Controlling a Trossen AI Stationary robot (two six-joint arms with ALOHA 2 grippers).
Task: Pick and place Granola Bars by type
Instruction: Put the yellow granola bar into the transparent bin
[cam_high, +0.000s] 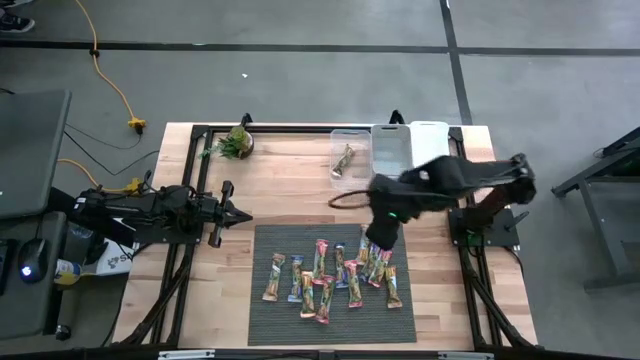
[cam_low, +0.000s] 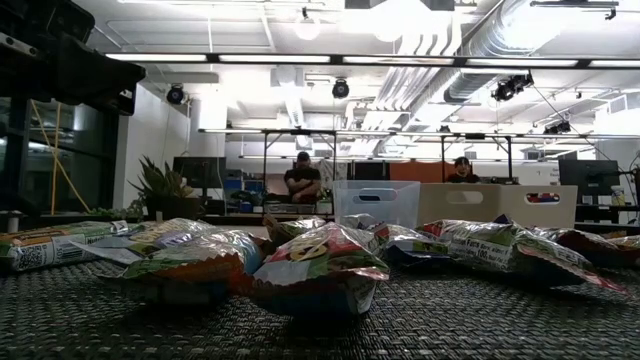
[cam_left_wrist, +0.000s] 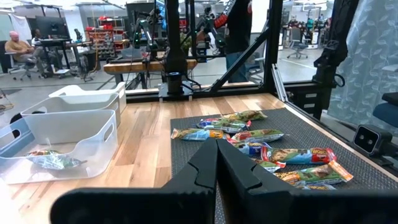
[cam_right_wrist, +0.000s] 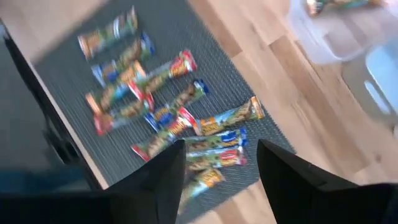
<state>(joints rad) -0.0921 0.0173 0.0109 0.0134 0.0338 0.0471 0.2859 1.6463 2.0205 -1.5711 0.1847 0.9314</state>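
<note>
Several granola bars (cam_high: 330, 275) in orange, pink and blue wrappers lie flat and scattered on a dark mat (cam_high: 270, 325); they also show in the low view (cam_low: 315, 265) and both wrist views (cam_left_wrist: 261, 146) (cam_right_wrist: 161, 99). One more bar (cam_high: 345, 160) lies in a clear bin. My right gripper (cam_high: 383, 238) (cam_right_wrist: 221, 165) hangs open above the bars at the mat's far right part, touching nothing. My left gripper (cam_high: 238, 215) (cam_left_wrist: 216, 155) waits shut over the bare wood left of the mat.
Three bins stand side by side along the table's far edge: a clear one (cam_high: 336, 140) with the single bar, then two more (cam_high: 392, 148) (cam_high: 430, 138). A small potted plant (cam_high: 237, 143) sits at the far left. A dark cable loop (cam_high: 345, 200) sticks out from my right arm.
</note>
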